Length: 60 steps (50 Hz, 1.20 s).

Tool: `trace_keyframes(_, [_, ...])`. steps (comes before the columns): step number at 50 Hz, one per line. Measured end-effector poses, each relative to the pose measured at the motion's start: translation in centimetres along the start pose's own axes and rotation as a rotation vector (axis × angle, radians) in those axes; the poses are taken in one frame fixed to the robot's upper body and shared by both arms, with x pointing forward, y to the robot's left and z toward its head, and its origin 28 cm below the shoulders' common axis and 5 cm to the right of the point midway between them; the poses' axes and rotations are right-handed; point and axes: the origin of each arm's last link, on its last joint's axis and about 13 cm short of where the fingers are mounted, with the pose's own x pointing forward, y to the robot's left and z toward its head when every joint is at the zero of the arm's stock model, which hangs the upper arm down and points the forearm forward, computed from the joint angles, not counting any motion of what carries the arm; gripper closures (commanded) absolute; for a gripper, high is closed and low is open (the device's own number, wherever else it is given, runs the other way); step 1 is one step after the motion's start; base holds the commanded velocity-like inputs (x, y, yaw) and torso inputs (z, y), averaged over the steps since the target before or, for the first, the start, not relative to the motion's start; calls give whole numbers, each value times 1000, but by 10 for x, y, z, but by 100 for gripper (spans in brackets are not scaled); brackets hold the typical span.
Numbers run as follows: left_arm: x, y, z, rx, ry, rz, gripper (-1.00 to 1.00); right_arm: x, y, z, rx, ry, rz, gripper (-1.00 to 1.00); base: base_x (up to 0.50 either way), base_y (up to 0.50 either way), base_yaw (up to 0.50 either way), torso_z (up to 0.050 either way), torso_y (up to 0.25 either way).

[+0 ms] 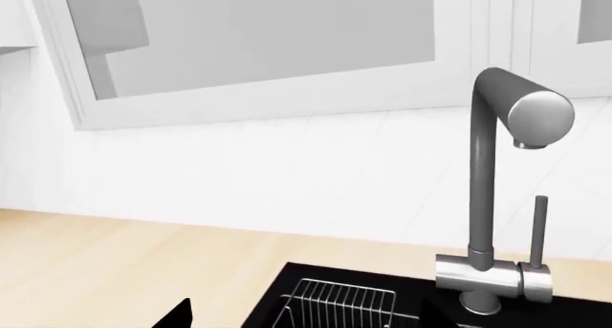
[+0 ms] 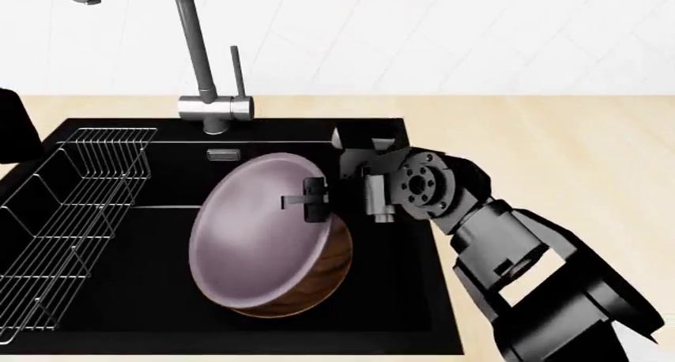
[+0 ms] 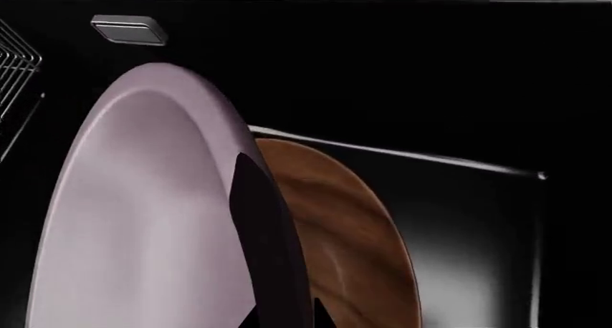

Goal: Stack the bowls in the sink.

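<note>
Clamped on the purple bowl's (image 2: pixel 253 228) rim, the right gripper (image 2: pixel 313 200) holds it tilted inside the brown bowl (image 2: pixel 316 287), in the sink (image 2: pixel 406 299); left jaws open and empty.

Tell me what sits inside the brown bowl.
The purple-grey bowl sits tilted inside the brown bowl, in the sink. The right gripper fingers clasp its rim. The brown bowl's inner bottom is covered, so anything beneath stays unseen.

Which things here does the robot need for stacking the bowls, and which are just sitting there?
Needed:
purple-grey bowl
brown bowl
sink
right gripper, fingers on the purple-grey bowl's rim

Just there:
faucet
wire rack
countertop
</note>
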Motion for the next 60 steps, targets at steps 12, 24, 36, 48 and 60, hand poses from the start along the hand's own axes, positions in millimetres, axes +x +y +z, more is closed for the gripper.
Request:
trace_keyframes(12, [1,0,-2,1,3,-3,-100,8,-3,-1,4,9,-19,100,0,0,0,0,1])
trace_keyframes(24, [3,0,-3,2,5,-9,-100,11,-6,0,15,7,-30,-100,0,0,0,1,0])
trace_keyframes(36, [5,1,-5,3,5,-12,-100,1,-7,14,30,-47,-16,-100,0,0,0,0,0])
trace_keyframes(48, [9,-1,-3,-3,7,-18,-100,-44,-2,34,12,-137,44,-100,0,0,0,0,0])
trace_keyframes(60, [8,-5,0,-86,14,-53,-100,-92,-4,32,-103,-208,36,-100,0,0,0,0,0])
